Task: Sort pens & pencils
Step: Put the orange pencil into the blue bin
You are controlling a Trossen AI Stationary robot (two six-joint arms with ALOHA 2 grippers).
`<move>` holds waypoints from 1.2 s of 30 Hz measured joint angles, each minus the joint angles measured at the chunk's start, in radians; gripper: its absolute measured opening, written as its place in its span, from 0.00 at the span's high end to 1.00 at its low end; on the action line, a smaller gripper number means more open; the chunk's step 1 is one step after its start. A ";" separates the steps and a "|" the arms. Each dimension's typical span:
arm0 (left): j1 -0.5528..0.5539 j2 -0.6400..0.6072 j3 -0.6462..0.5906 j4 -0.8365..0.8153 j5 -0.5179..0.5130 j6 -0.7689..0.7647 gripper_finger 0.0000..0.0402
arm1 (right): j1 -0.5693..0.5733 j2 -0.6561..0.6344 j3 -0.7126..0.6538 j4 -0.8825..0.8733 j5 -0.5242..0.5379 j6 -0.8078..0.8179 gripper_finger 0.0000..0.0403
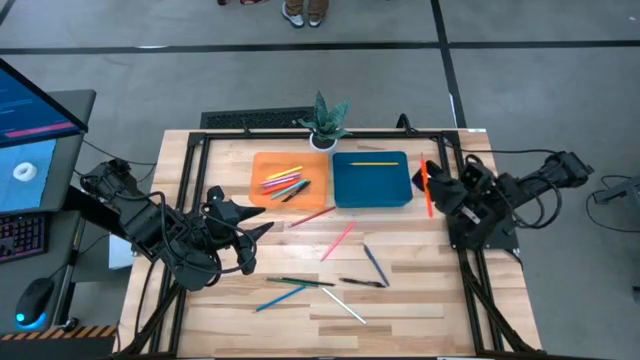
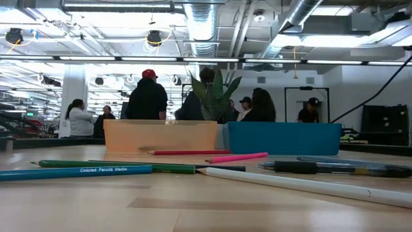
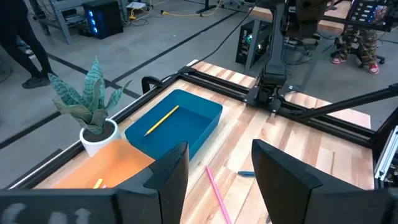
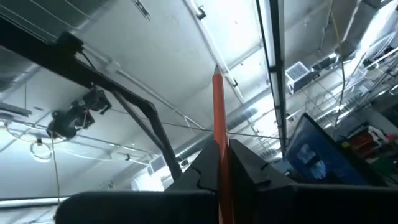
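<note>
Item: slim orange-red pencil (image 1: 427, 187), pinched between the right gripper (image 1: 436, 190) jaws, right of centre in the high view, just beside the flat blue rectangular tray (image 1: 372, 179).

Handling (judged): light, stiff, smooth; best taken mid-shaft.

Other stock: loose coloured pens and pencils (image 1: 330, 272) on the pale wooden surface (image 1: 420, 300), lower centre; more in the flat orange tray (image 1: 283, 180).

Left gripper (image 1: 262, 229): jaws spread, empty, left of centre.

Obscured: the held pencil's middle, hidden inside the jaws.
</note>
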 joint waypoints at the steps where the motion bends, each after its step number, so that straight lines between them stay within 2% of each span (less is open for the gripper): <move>1: 0.000 0.000 0.000 0.000 0.000 0.000 0.58 | -0.001 -0.002 0.000 -0.004 0.000 -0.004 0.92; 6: 0.000 0.000 0.000 -0.003 0.000 0.000 0.58 | -0.043 -0.023 0.000 -0.172 0.058 -0.051 0.91; 11: 0.000 0.000 0.000 -0.003 0.001 0.000 0.58 | -0.216 -0.070 0.014 -0.530 0.056 -0.020 0.93; 15: 0.000 0.000 0.000 -0.003 0.001 0.006 0.58 | -0.405 -0.064 0.077 -0.859 -0.086 -0.022 0.92; 19: 0.000 0.000 0.000 -0.003 0.001 0.019 0.58 | -0.592 -0.011 0.095 -1.058 -0.277 -0.066 0.91; 27: 0.000 0.000 0.000 -0.004 0.000 0.019 0.58 | -0.861 0.139 0.062 -1.148 -0.515 -0.165 0.92; 36: 0.000 0.000 0.000 -0.004 0.000 0.019 0.58 | -1.018 0.384 0.003 -1.149 -0.580 -0.305 0.92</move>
